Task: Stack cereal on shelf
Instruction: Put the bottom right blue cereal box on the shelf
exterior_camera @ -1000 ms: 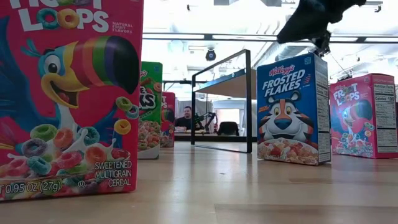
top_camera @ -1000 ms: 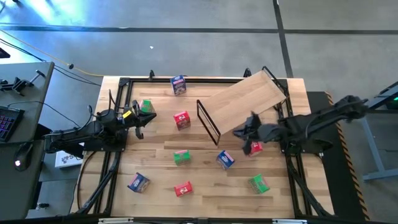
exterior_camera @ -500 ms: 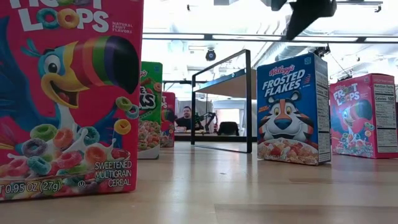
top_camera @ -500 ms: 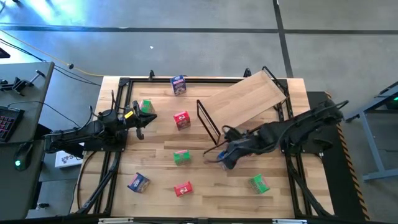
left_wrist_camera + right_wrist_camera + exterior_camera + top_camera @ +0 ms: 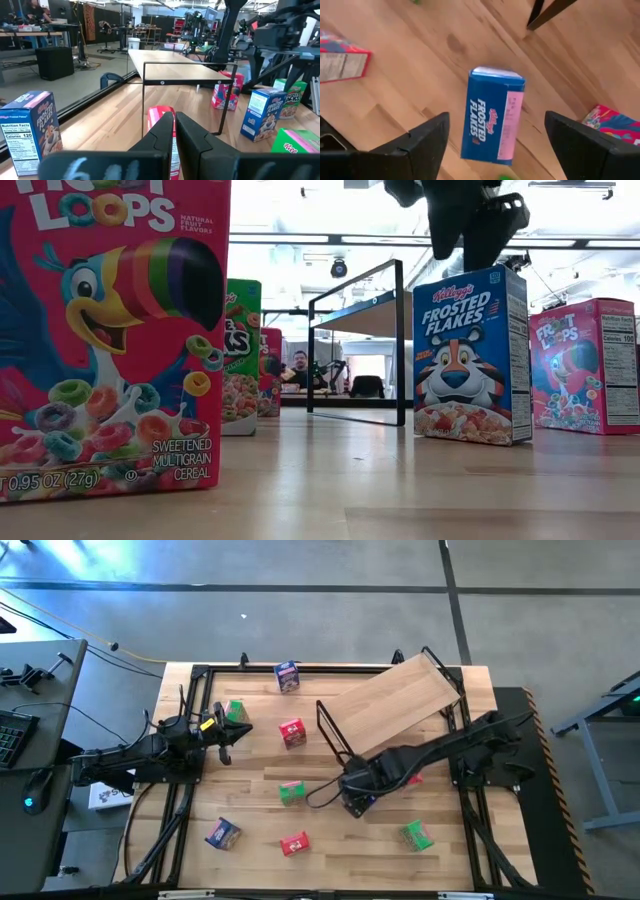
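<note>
My right gripper is open and hovers above a blue Frosted Flakes box that stands upright on the table; its fingers stand on either side of the box without touching it. It shows in the high view and in the low view, just over the box. The shelf, a light wooden board on a black wire frame, stands at the far right. My left gripper is shut and empty at the table's left, pointing at a red box.
Other boxes stand scattered: blue, green, red, green, blue, red, green, and a red one partly under my right arm. A person sits in the room beyond.
My right gripper has swung from above the red box by the shelf's near side toward the table's left and near edge, and now stands over the blue box. The boxes have stayed in place.
</note>
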Tool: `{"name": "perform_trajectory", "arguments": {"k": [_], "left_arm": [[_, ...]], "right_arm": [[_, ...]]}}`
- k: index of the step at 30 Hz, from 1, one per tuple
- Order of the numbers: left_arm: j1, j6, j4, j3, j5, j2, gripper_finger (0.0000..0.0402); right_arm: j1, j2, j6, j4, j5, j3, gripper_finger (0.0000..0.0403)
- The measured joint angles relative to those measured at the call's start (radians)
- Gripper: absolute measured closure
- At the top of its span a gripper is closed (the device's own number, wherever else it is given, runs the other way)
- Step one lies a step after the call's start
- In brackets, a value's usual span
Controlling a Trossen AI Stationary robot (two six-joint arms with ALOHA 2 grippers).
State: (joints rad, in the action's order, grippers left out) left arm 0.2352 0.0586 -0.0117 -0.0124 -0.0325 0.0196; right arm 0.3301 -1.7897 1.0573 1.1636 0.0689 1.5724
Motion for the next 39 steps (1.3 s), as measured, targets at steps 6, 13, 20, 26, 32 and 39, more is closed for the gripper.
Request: {"name": "perform_trajectory", "arguments": {"k": [6,13,20,26,32,39], "left_arm": [[0.000,0.000,0.000,0.000,0.002,0.000,0.0390],[0.000,0.008,0.001,0.000,0.002,0.000,0.0390],[0.000,0.008,0.001,0.000,0.002,0.000,0.0390],[0.000,0.008,0.001,0.000,0.003,0.000,0.0390],[0.000,-0.020,0.000,0.000,0.003,0.000,0.0390],[0.000,-0.080,-0.050,0.000,-0.002,0.000,0.0390]], "right_arm": [[-0.012,-0.005,0.013,0.025,-0.003,-0.003,0.0091],[-0.007,-0.052,0.039,0.015,-0.053,-0.004,0.0104],[-0.002,-0.092,0.038,-0.001,-0.078,-0.005,0.0148],[-0.002,-0.092,0.031,-0.011,-0.078,-0.005,0.0211],[-0.002,-0.092,-0.046,-0.045,-0.078,-0.005,0.0264],[-0.002,-0.088,-0.180,-0.008,-0.088,0.054,0.0267]]}}
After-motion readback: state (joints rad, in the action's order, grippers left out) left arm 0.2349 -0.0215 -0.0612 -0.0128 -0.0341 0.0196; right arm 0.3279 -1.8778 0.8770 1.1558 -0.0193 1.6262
